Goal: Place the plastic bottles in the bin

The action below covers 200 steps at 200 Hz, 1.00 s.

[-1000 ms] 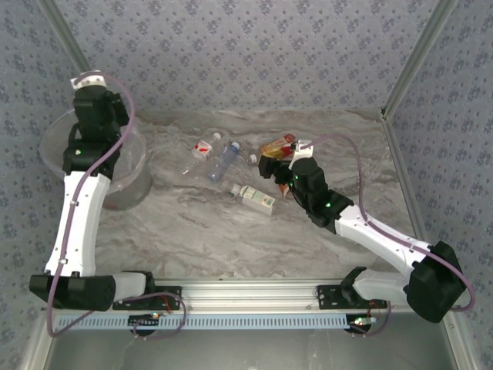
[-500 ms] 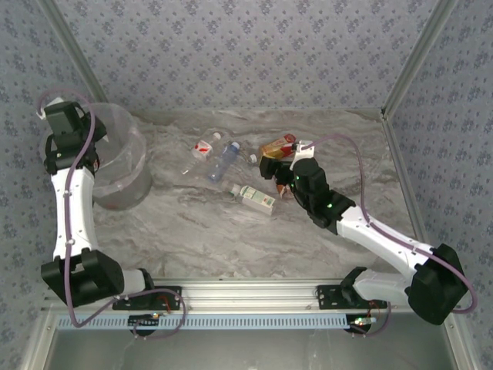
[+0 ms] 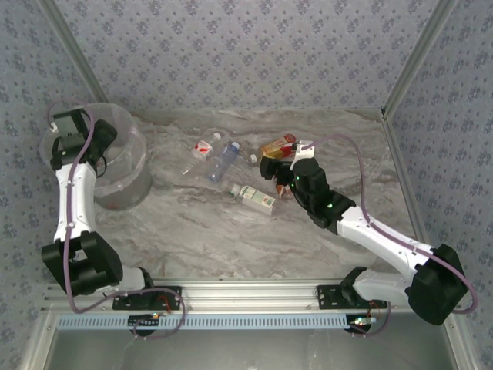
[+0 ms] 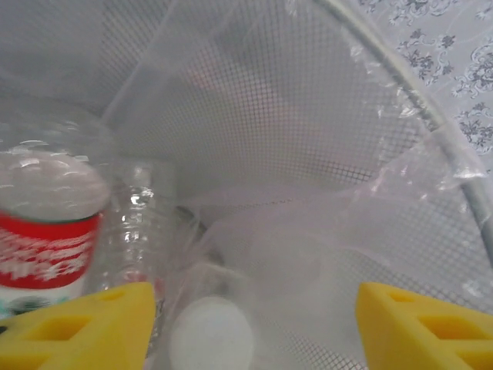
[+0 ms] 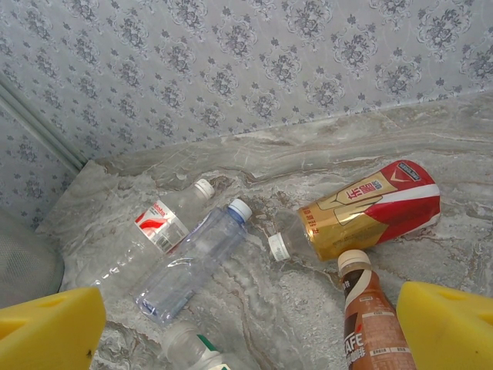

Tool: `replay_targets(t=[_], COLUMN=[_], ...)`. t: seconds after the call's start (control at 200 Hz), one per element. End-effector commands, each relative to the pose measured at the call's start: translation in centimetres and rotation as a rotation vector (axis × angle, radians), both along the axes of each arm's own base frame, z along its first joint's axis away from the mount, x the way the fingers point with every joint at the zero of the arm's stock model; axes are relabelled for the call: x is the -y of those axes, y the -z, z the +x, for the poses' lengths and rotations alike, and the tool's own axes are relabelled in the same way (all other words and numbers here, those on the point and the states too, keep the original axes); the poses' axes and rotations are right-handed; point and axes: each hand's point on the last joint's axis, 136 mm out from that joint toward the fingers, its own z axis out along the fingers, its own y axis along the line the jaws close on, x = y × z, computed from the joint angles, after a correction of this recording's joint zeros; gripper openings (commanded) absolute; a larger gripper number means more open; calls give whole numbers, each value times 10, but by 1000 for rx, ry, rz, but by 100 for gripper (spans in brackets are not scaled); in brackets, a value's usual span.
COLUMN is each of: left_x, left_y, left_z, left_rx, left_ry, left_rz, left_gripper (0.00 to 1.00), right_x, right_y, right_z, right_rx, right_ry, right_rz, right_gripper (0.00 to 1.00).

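My left gripper [image 3: 73, 127] hangs over the bin [image 3: 129, 181] at the far left, its yellow fingers wide apart and open [image 4: 254, 324]. Inside the bin lie a clear bottle with a red label [image 4: 50, 231], beside the left finger, and a white cap [image 4: 209, 335]. My right gripper [image 3: 269, 166] is open [image 5: 250, 324] above the bottles on the table. These are a red-labelled clear one [image 5: 158, 227], a bluish one [image 5: 192, 262], a gold-and-red one [image 5: 370, 212], a brown coffee one [image 5: 370, 320] and a white-green one [image 3: 258, 199].
Patterned walls close the table at the back and on both sides. The bin's mesh wall and liner [image 4: 293, 116] surround the left fingers. Bare marble lies between the bin and the bottle cluster, and in front of the cluster toward the rail.
The left wrist has come down lower over the bin, and its jaws have opened. The right arm and the table bottles have not moved.
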Motion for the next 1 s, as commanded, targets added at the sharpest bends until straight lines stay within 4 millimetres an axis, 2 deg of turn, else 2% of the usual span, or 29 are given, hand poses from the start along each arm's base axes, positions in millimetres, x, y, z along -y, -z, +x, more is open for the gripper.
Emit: replay_targets(t=[0.0, 0.09, 0.36, 0.55, 0.735, 0.875, 0.994], left_x=[2, 2, 13, 35, 54, 84, 118], left_y=[13, 11, -15, -41, -69, -90, -101], left_z=[0, 2, 0, -1, -9, -17, -20], left_rx=[-42, -47, 20, 112, 167, 189, 202], left_ry=[-5, -3, 57, 153, 173, 226, 325], left_rz=[-55, -60, -62, -77, -2, 113, 172], left_gripper=[81, 88, 94, 98, 99, 99, 99], right_x=[6, 6, 4, 1, 2, 7, 26], right_y=[-1, -2, -1, -1, 3, 5, 7], right_z=[0, 0, 3, 6, 6, 5, 4], right_rx=[-6, -6, -5, -9, -19, -27, -18], right_ry=[23, 25, 25, 18, 25, 46, 150], right_rz=[-4, -6, -9, -13, -23, -34, -4], right_gripper=[99, 99, 99, 99, 100, 100, 100])
